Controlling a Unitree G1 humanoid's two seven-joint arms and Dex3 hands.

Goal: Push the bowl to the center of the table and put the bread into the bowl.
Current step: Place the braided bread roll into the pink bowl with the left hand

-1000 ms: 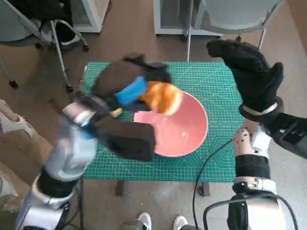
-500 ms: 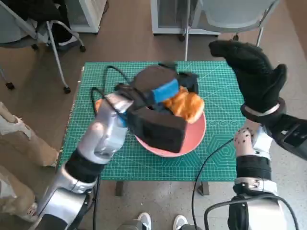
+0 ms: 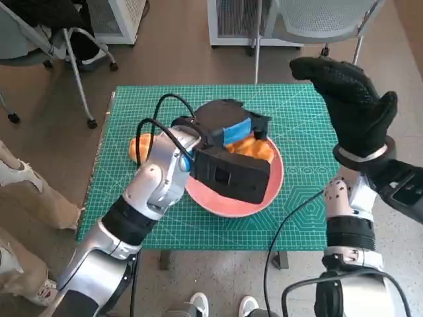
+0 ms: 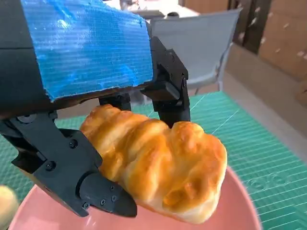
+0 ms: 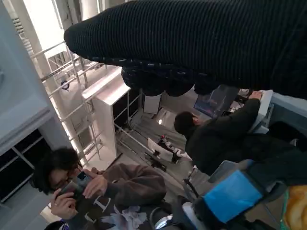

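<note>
A pink bowl (image 3: 274,178) sits near the middle of the green mat. My left hand (image 3: 228,125) hangs over it and grips a golden bread roll (image 3: 254,148). In the left wrist view the bread roll (image 4: 158,165) lies between the black fingers (image 4: 72,167), just above the bowl's (image 4: 235,211) pink inside. My right hand (image 3: 353,109) is raised at the table's right side, fingers spread, holding nothing. In the right wrist view the right hand's glove (image 5: 201,43) shows.
The green mat (image 3: 304,119) covers the small table. Another orange-yellow piece (image 3: 140,148) lies on the mat left of the bowl. Chairs (image 3: 317,20) stand behind the table; a person's leg (image 3: 26,191) shows at the left. In the right wrist view, people (image 5: 220,139) sit nearby.
My left hand has carried the bread rightwards and down, from the bowl's left rim to low over its inside. The right hand has stayed raised.
</note>
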